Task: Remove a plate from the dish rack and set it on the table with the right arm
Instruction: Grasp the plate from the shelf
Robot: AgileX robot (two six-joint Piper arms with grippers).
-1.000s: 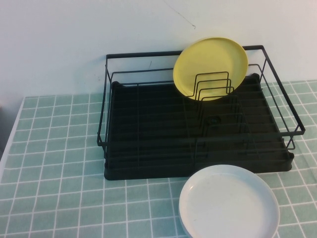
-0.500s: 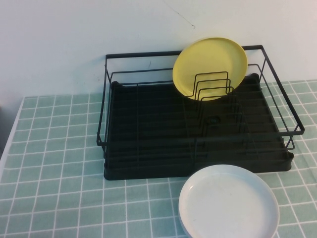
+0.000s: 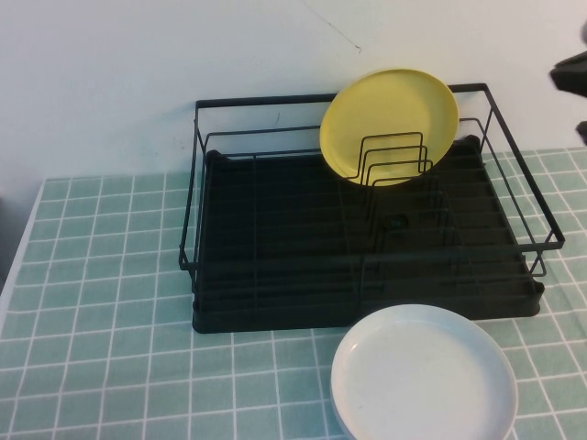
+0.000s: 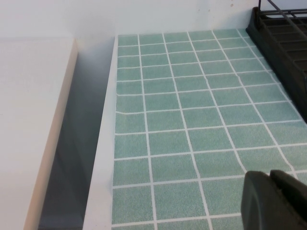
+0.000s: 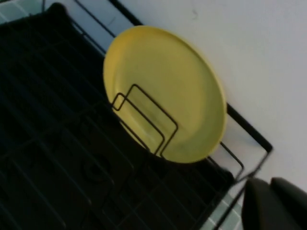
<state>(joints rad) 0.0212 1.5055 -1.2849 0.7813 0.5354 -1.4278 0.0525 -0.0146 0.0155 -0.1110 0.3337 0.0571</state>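
Observation:
The yellow plate (image 3: 390, 124) stands upright in the wire dividers at the back right of the black dish rack (image 3: 275, 247), leaning toward the wall. In the right wrist view the plate (image 5: 168, 91) fills the middle, above the rack's ribbed tray (image 5: 48, 120). My right gripper (image 5: 270, 181) is shut and empty, hovering off the rack's far right corner, apart from the plate. Its black tip (image 3: 573, 73) shows at the right edge of the high view. My left gripper (image 4: 269, 173) is shut and empty, low over the green tiled table (image 4: 192, 110), left of the rack (image 4: 283, 33).
A white plate (image 3: 422, 380) lies flat on the table (image 3: 101, 275) just in front of the rack's right half. A white wall rises close behind the rack. The table's left edge (image 4: 103, 158) drops into a gap beside a white surface.
The right gripper's black tip has come into the high view at the right edge. The yellow plate, the rack and the white plate have not moved.

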